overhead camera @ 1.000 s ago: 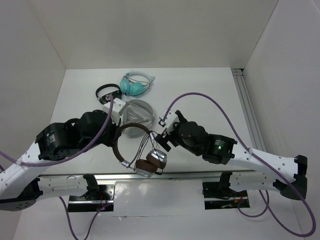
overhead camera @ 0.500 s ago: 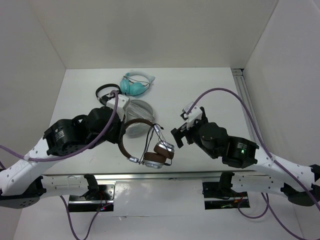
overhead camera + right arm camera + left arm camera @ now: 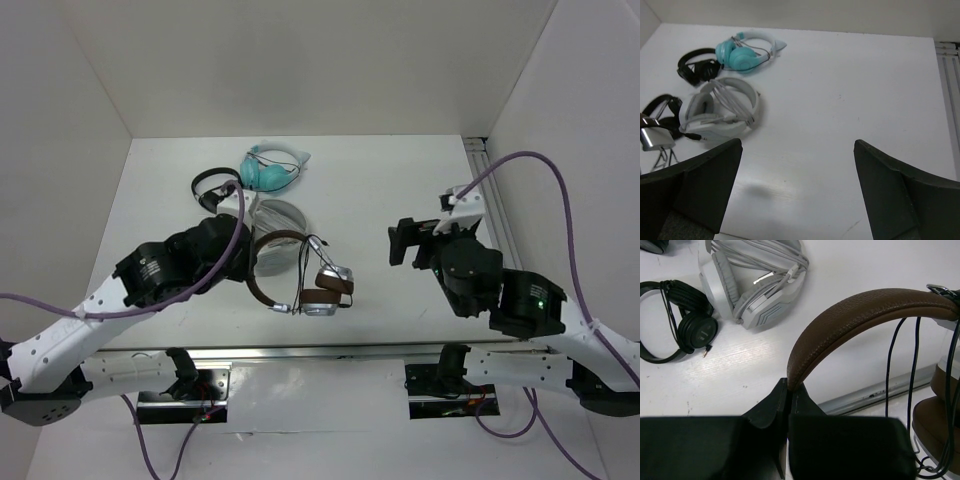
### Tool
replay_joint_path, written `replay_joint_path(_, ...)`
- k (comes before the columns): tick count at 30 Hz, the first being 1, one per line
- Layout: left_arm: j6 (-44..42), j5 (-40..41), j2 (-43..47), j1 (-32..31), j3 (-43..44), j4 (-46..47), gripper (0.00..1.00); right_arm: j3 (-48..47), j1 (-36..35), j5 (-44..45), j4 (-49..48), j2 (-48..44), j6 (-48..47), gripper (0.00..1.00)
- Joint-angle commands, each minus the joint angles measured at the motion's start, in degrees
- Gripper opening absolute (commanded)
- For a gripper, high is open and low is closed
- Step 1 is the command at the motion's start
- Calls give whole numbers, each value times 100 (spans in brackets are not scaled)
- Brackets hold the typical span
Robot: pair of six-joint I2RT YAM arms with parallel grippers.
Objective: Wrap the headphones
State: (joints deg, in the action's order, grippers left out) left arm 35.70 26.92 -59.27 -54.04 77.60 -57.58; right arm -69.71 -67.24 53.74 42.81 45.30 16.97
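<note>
Left wrist: left claw [image 3: 788, 389] grips the headphones [image 3: 865, 307] by the headband.

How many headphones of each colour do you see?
Black headphones: 2
Teal headphones: 1
Light-grey headphones: 1
Brown headphones: 1
Total: 5

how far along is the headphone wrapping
Mostly done, it seems: the black cable runs in loops across the brown headband of the headphones. In hand: the left end effector is shut on the headband; the right end effector is open, empty. Left: still holding them.
</note>
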Motion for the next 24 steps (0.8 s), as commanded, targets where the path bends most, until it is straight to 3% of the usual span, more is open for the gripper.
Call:
replay_joint_path(1,314,86,64,139,-210,1221,0,-280,-17,752,658,-135,896,100)
replay_joint_path(14,121,-1118,-1762,1185,-483,2901,0,423,-17,462,712,-153,1589,100)
replay_joint_path(24,-345,-1426,-4153,1379,861,3375,0,582,-17,94,843,-671,1660,100)
